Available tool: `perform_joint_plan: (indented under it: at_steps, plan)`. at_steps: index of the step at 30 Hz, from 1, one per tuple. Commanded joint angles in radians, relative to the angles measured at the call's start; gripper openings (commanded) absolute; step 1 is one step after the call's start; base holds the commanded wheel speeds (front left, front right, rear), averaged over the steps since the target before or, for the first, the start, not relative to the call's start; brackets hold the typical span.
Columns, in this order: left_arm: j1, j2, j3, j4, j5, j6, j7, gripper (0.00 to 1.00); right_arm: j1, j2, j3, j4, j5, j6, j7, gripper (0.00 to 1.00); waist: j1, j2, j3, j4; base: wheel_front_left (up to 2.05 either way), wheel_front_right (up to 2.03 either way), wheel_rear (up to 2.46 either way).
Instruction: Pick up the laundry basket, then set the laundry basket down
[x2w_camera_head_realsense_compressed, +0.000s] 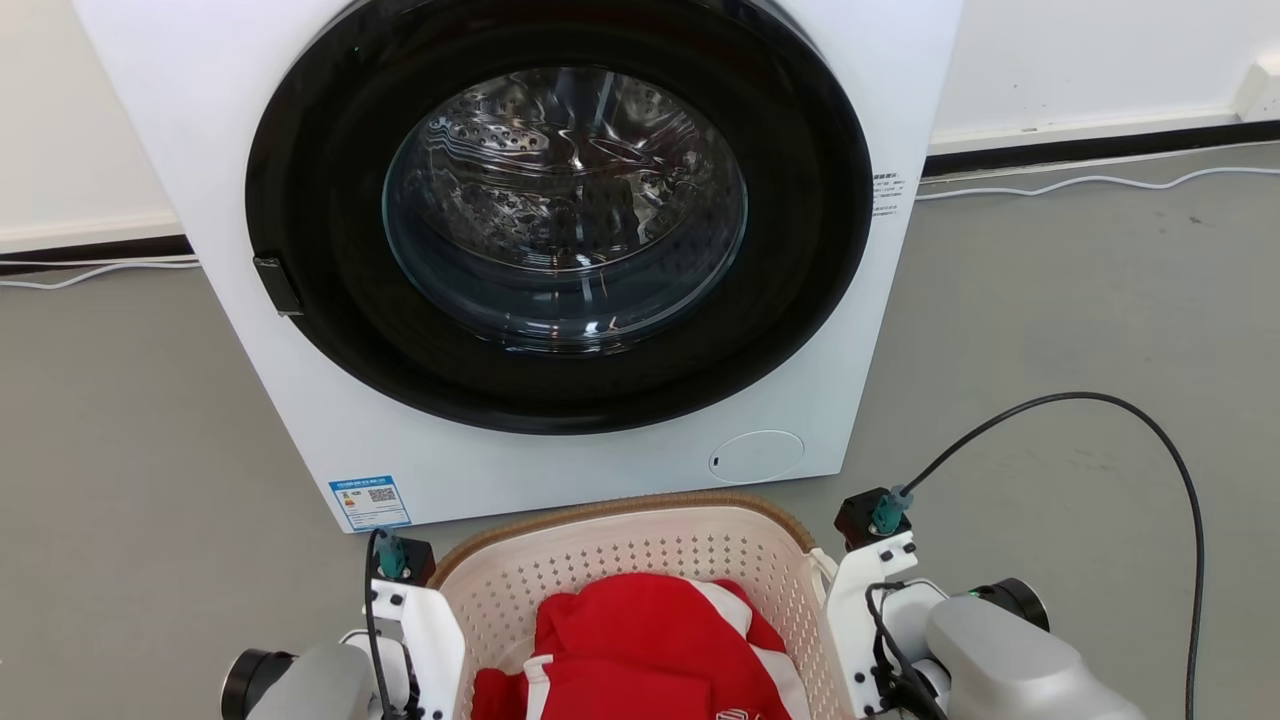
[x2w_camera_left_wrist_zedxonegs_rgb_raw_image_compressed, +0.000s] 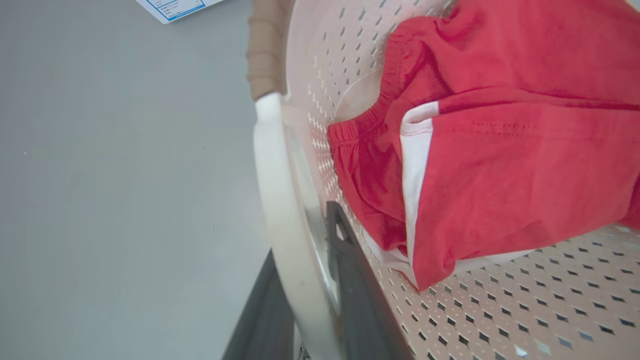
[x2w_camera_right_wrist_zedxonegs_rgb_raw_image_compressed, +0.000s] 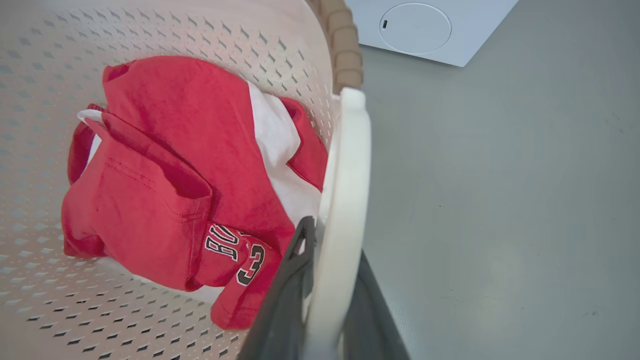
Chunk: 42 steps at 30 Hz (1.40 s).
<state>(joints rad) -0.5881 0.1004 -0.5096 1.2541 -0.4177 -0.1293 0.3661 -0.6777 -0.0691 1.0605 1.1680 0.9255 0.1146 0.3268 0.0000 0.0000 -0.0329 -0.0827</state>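
The left gripper (x2w_camera_left_wrist_zedxonegs_rgb_raw_image_compressed: 305, 270) and right gripper (x2w_camera_right_wrist_zedxonegs_rgb_raw_image_compressed: 335, 250) each squeezed 1 handle (x2w_camera_left_wrist_zedxonegs_rgb_raw_image_compressed: 272, 190) of the laundry basket (x2w_camera_head_realsense_compressed: 640, 555), which looked light and bendy.

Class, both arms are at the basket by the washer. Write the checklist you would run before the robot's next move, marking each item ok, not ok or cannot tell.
1. The left gripper is shut on the left handle: ok.
2. The right gripper is shut on the right handle: ok.
3. The clothes lie fully inside the basket: ok.
4. The basket's base is off the floor: cannot tell.
5. There is a gap between the basket and the washer: cannot tell.
6. The cable hangs apart from the basket: ok.
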Motion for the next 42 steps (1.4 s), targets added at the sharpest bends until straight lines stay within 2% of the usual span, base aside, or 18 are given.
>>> perform_joint_plan:
  at_steps: [1, 24, 29, 37, 42]
  plan:
    - [-0.022, 0.034, 0.005, -0.027, 0.001, -0.001, -0.001, 0.0, -0.022, 0.019, 0.017, -0.024, 0.002, 0.016, -0.006, 0.0, 0.0, 0.0, 0.0, 0.001, 0.0, 0.0, 0.0]
    - [-0.067, 0.054, -0.06, -0.01, -0.071, -0.001, -0.013, 0.0, -0.062, 0.019, 0.107, -0.024, 0.076, 0.016, -0.045, 0.0, 0.0, 0.0, 0.035, 0.012, 0.0, 0.0, 0.0]
    - [-0.111, 0.053, -0.067, -0.008, -0.067, 0.006, -0.035, 0.0, -0.092, 0.016, 0.122, -0.027, 0.077, 0.016, -0.101, 0.0, 0.0, 0.0, 0.11, 0.016, 0.0, 0.0, 0.0]
    - [-0.211, 0.068, -0.081, -0.018, -0.042, 0.061, -0.124, 0.0, -0.17, 0.013, 0.119, -0.006, 0.077, 0.016, -0.239, 0.0, 0.0, 0.0, 0.301, 0.023, 0.0, 0.0, 0.0]
    - [-0.258, 0.068, -0.085, -0.018, -0.036, 0.07, -0.157, 0.0, -0.209, 0.014, 0.12, 0.02, 0.067, 0.016, -0.311, 0.0, 0.0, 0.0, 0.394, 0.029, 0.0, 0.0, 0.0]
